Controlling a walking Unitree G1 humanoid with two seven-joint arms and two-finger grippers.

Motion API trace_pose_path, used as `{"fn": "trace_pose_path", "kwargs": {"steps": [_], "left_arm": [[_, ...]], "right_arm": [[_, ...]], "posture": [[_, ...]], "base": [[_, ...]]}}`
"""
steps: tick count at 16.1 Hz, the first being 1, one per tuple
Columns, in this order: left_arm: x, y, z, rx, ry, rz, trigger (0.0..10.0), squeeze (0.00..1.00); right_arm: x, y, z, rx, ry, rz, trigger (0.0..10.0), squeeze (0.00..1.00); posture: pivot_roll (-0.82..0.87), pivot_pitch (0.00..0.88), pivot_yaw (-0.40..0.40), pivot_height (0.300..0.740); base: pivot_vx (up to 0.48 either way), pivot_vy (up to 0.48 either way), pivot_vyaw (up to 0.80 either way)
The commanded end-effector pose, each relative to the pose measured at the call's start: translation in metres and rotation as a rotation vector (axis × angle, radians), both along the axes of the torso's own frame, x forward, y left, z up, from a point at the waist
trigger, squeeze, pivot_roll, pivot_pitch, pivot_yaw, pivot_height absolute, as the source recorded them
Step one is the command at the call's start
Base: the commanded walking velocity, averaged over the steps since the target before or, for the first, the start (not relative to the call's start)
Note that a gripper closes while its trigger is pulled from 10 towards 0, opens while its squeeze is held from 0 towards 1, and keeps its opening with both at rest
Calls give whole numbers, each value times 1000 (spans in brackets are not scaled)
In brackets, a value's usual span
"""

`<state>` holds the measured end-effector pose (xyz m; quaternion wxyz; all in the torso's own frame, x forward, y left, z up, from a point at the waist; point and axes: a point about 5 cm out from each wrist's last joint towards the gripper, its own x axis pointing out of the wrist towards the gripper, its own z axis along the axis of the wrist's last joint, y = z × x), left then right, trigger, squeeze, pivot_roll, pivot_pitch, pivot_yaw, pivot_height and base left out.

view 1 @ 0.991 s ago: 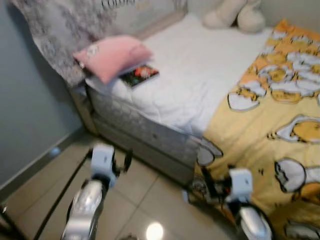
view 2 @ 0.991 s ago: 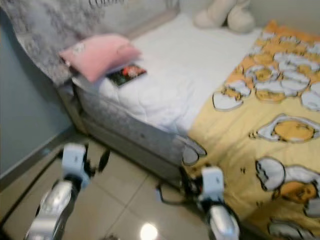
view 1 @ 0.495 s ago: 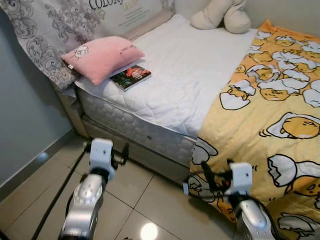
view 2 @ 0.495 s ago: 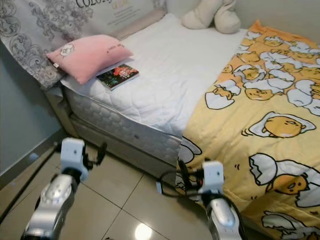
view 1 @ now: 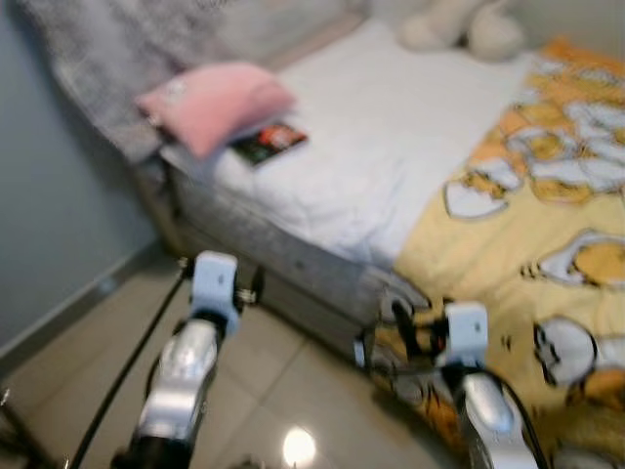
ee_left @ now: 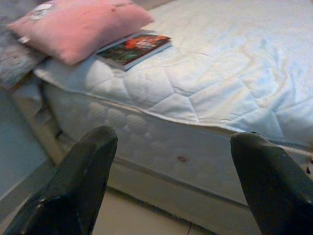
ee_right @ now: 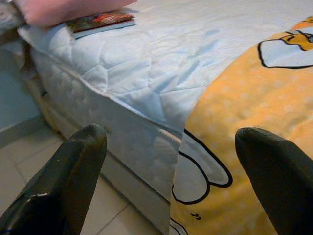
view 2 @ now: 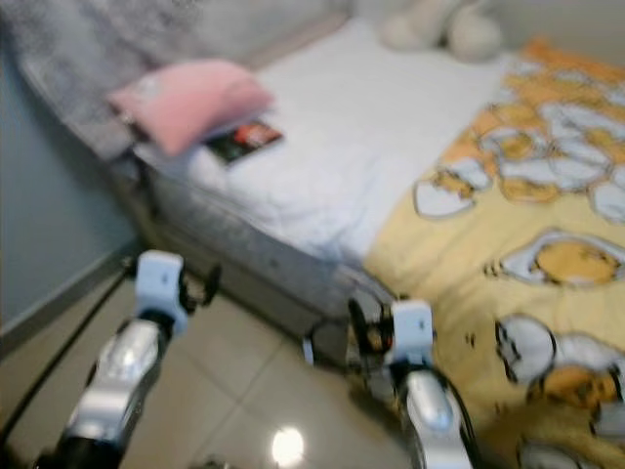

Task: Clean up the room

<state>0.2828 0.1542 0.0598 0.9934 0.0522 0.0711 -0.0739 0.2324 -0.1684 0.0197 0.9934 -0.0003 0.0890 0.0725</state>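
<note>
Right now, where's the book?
The book lies on the white mattress near the bed's head, ahead to the left, partly tucked under the pink pillow.

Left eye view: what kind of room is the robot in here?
Most likely a bedroom: a bed with a white quilted mattress, a pink pillow with a book beside it, and a yellow cartoon blanket.

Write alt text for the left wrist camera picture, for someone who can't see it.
A book with a dark, colourful cover lies on a white quilted mattress, one end tucked under a pink pillow. The left gripper frames the view from below, its two black fingers spread wide apart, empty, level with the mattress's side.
</note>
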Motion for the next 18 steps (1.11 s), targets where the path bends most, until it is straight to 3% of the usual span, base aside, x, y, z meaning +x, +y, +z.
{"fn": "trace_pose_path", "kwargs": {"steps": [1, 7, 8, 9, 10, 14, 18], "left_arm": [[1, 11, -3, 5, 21, 52, 10000, 0], [5, 14, -3, 41, 6, 90, 10000, 0], [5, 15, -4, 16, 22, 112, 10000, 0], [7, 18, -3, -79, 54, 161, 10000, 0], [8, 19, 0, -82, 40, 170, 10000, 0], [4, 15, 4, -32, 6, 140, 10000, 0], [6, 10, 6, -39, 18, 123, 10000, 0]], "right_arm": [[0, 3, -2, 2, 11, 12, 10000, 0], [0, 3, -3, 4, 30, 41, 10000, 0], [-1, 4, -3, 4, 31, 51, 10000, 0], [-5, 7, -4, -8, 29, 83, 10000, 0], [-6, 8, -4, -10, 29, 91, 10000, 0], [-11, 9, -7, 0, 39, 87, 10000, 0], [-14, 8, -11, 10, 60, 90, 10000, 0]], "posture": [[41, 0, 19, 740], [32, 0, 3, 740], [33, 0, -1, 740], [36, 0, -3, 740], [34, 0, -1, 740], [27, 0, 13, 740], [40, 0, 13, 740]], "base": [[0, 0, 569], [0, 0, 571], [0, 0, 569], [0, 0, 550], [0, 0, 550], [424, 0, 547], [293, 0, 542]]}}
